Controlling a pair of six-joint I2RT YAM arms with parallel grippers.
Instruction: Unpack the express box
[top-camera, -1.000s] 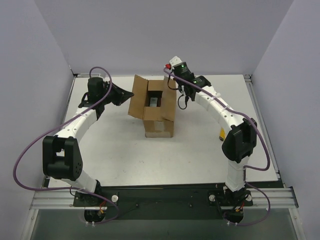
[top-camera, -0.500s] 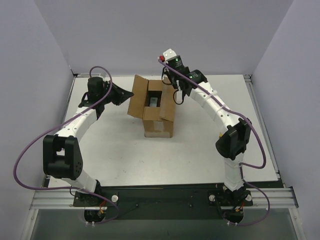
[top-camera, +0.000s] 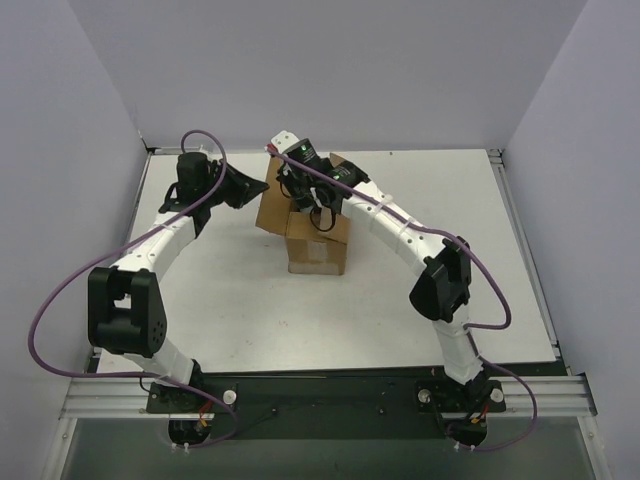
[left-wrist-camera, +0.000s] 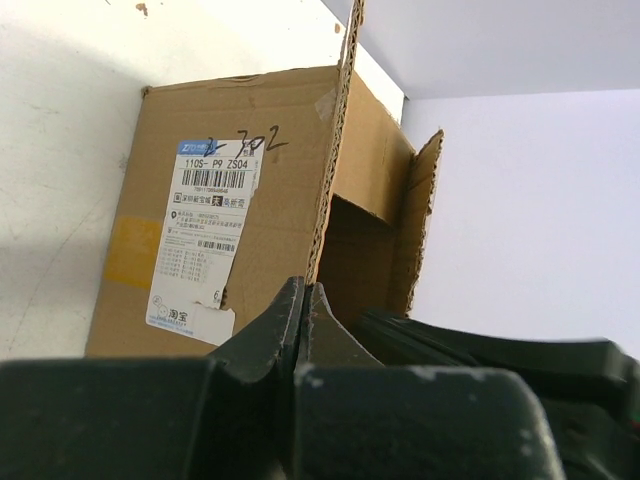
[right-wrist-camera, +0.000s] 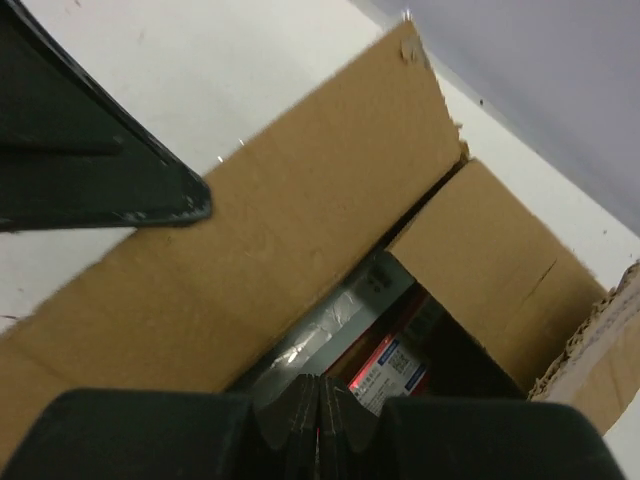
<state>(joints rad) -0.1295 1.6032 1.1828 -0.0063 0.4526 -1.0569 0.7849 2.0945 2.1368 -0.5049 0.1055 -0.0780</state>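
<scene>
Top external view is showing the express box (top-camera: 318, 255) standing on the desk (top-camera: 230, 300), in the far half and about midway between the left and right edges, with its top flaps standing open. The left arm (top-camera: 150, 245) is reaching to the box from the left-edge side, and the right arm (top-camera: 400, 225) is arching over the opening. Left wrist view is showing the left gripper (left-wrist-camera: 305, 298) with its fingers pressed together, their tips meeting the corrugated edge of the left flap (left-wrist-camera: 342, 140); whether that edge is nipped between them cannot be told. Beside that edge, a brown cardboard face is carrying a pale printed label (left-wrist-camera: 205, 235) with dark handwriting above it. Right wrist view is looking down into the open box, where the right gripper (right-wrist-camera: 320, 390) is hovering with its fingers pressed together and nothing between them. Inside the box, a red pack (right-wrist-camera: 392, 365) bearing a small white label is lying beside a clear plastic-wrapped item (right-wrist-camera: 318, 335). In that same view the left gripper's dark finger is touching the flap's outer edge.
</scene>
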